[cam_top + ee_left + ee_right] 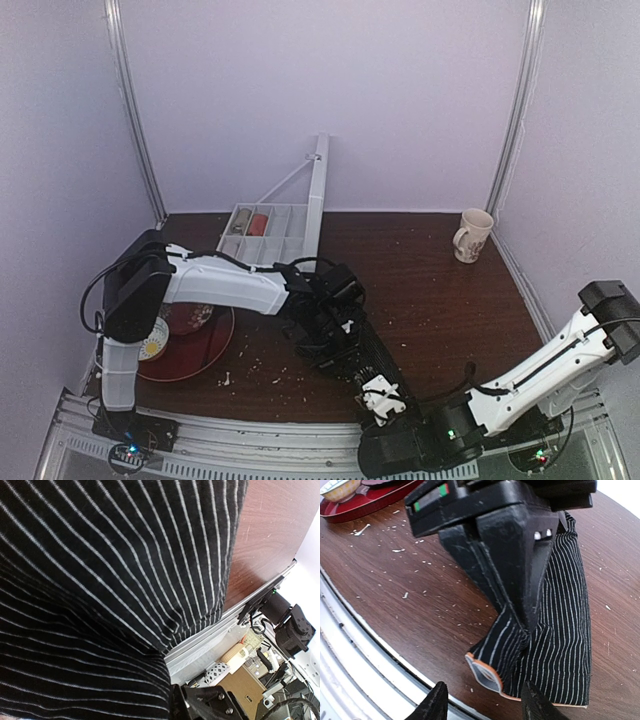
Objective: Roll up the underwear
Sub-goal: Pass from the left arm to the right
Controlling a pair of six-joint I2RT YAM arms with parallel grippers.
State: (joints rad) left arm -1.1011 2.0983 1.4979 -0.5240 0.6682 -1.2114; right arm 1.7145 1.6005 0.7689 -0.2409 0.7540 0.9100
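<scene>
The underwear [560, 630] is black with thin pale stripes. It lies on the brown table [440, 290] near the front edge, in the middle, between the two arms. It is folded into a long narrow strip that runs from the left arm down toward the right arm. The left fingers [512, 585] are pressed together on the underwear and pinch a fold of it, so the cloth bunches up where they squeeze. The end of the strip close to the right arm shows a light orange hem. The right fingers [436, 703] are apart and hold nothing. Their tips are just beside that hem end, at the edge of the table, with a small gap to the cloth. In the left wrist view the striped cloth fills a little over half the picture. A red tray [205, 350] sits on the left side of the table with a small cup [152, 347] in it. A clear box [262, 235] with little compartments is at the back. A mug [472, 235] stands at the back right, well apart from the underwear. Small white crumbs [362, 529] are sprinkled over the table.
</scene>
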